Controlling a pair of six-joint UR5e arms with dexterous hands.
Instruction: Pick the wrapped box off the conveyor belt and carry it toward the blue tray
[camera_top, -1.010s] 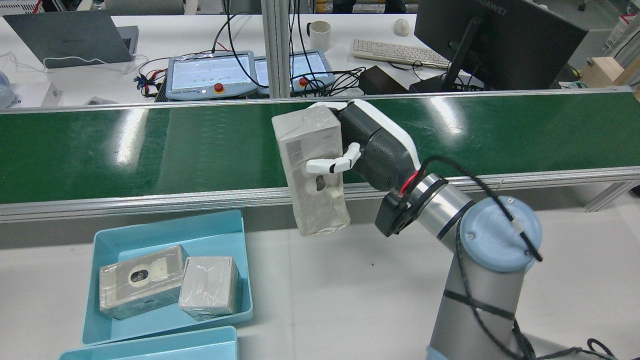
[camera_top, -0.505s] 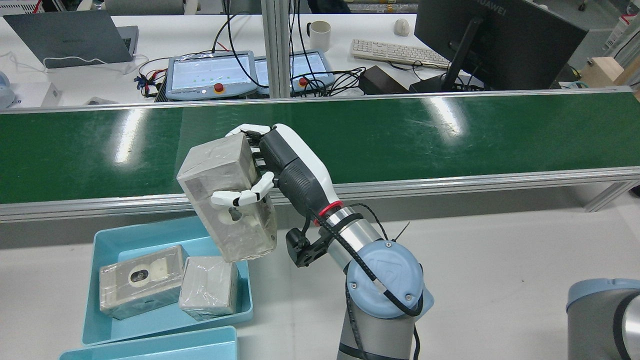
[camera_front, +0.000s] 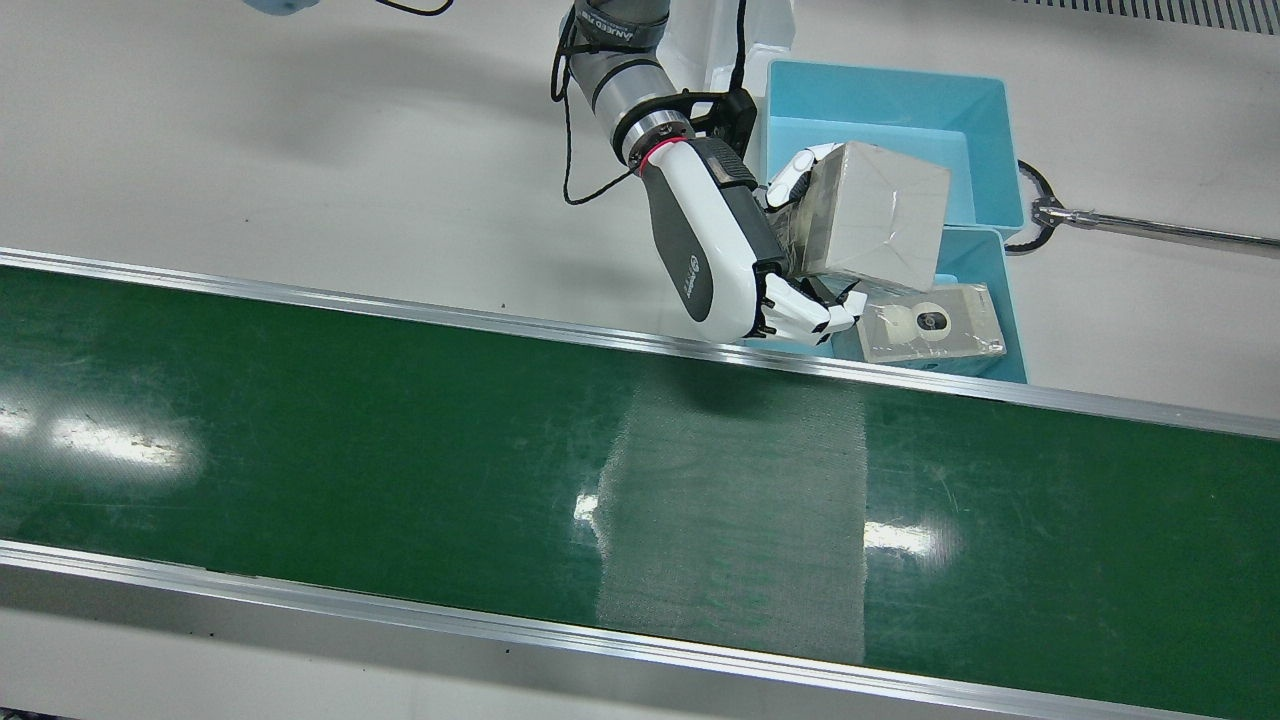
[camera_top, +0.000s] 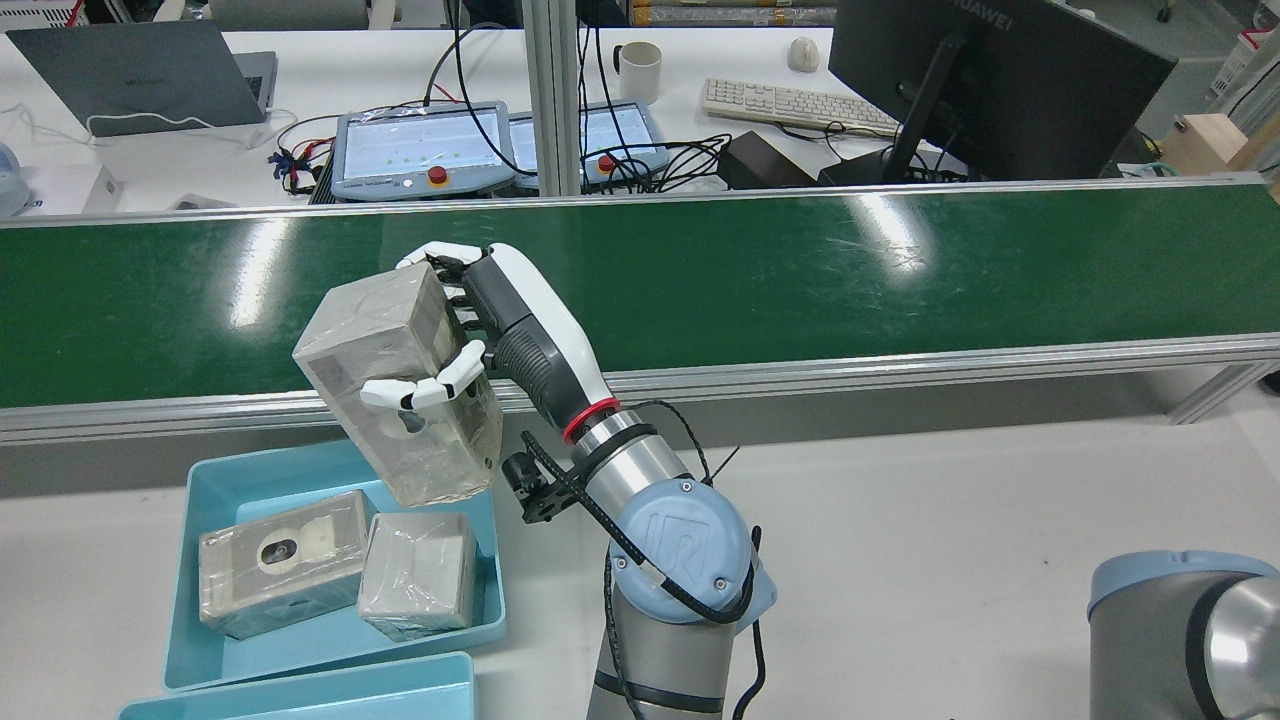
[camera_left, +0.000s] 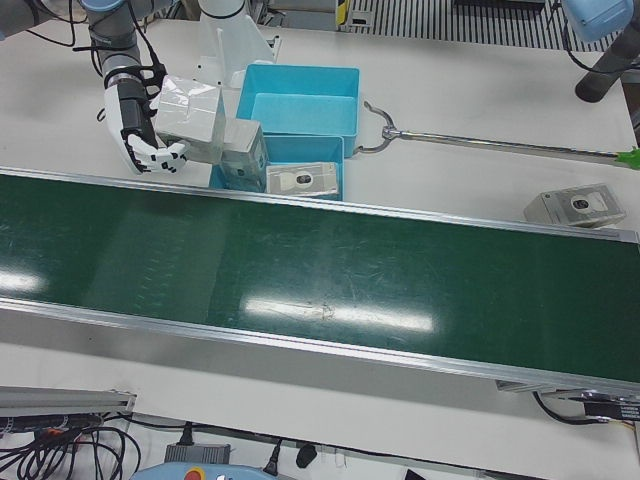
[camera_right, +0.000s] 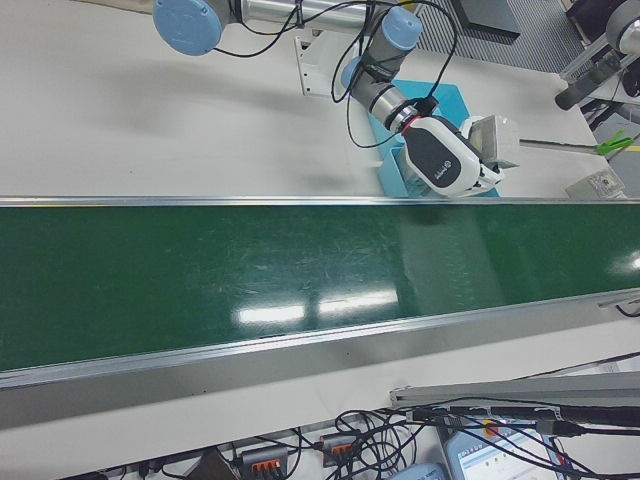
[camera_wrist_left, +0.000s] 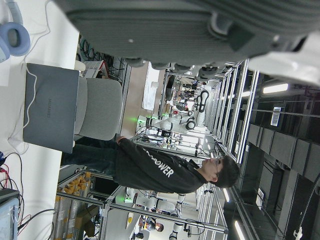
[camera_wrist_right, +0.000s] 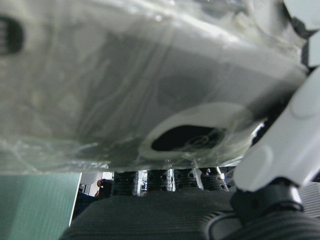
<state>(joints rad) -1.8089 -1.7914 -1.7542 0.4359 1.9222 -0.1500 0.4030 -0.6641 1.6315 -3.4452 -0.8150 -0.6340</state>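
Rear view, left of centre: the right hand (camera_top: 470, 330) clasps the wrapped box (camera_top: 400, 380) by opposite faces, tilted above the blue tray (camera_top: 230, 475). Film looks slippery, the box rigid and probably light.

You've got a glossy belt (camera_top: 900, 270): smooth green surface throwing hard glare patches, with fine scuffs and a duller, weave-textured band (camera_front: 735, 510) across it. The belt's rails (camera_front: 600, 335) look like brushed aluminium. Beside the belt, the tray (camera_top: 480, 560) reads as smooth, slightly shiny blue plastic. The box (camera_top: 400, 385) is grey under clear film, wrinkled and shiny; up close in the right hand view the film (camera_wrist_right: 125, 85) creases and catches light. The right hand (camera_top: 490, 320) has a glossy white plastic shell over matt, ribbed black panels. Its wrist (camera_top: 625, 460) is bare satin metal, joint cap (camera_top: 685, 545) matt blue plastic. The table (camera_top: 950, 500) is matt white.
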